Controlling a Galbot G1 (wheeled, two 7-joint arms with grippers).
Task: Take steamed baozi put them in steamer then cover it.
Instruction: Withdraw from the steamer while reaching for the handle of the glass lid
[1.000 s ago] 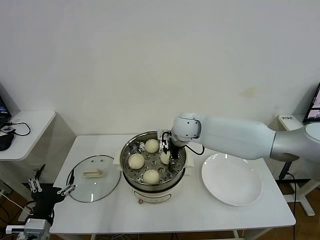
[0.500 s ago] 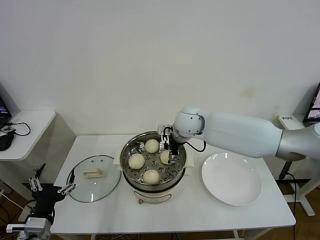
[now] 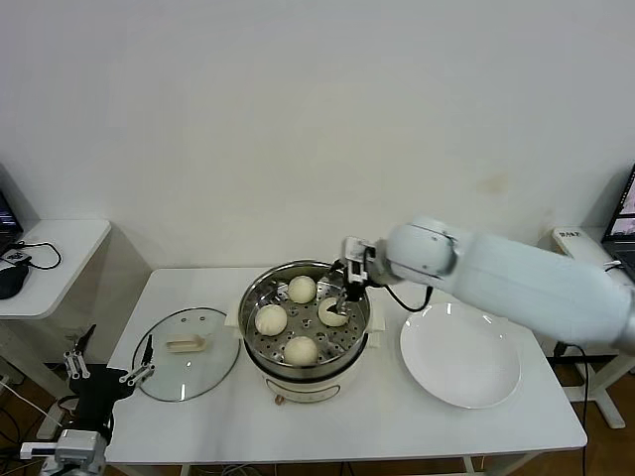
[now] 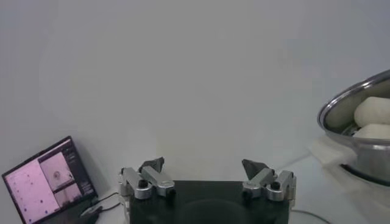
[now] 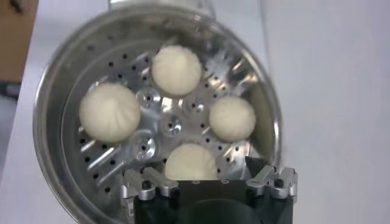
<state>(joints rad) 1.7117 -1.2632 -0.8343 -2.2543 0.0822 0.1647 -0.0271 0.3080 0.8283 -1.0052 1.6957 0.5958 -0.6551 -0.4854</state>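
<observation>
My right gripper (image 3: 351, 281) hangs over the right rim of the steamer (image 3: 260, 297), its two fingers spread wide and holding nothing. Just below and inward of my fingertips all four buns (image 5: 176, 69) lie on the holed floor of the steamer, spaced in a ring around its centre, none touching another; the nearest bun (image 3: 332, 311) sits right under my hand. The steamer stands on a white pot (image 3: 298, 383) at the middle of the table (image 3: 377, 426). Off to my right is a bare white plate (image 3: 459, 357). On the far side of the steamer from my hand the glass lid (image 3: 186, 353) lies flat on the table. My left gripper (image 3: 102, 375) waits high beyond the table's left edge, fingers spread apart, holding nothing.
</observation>
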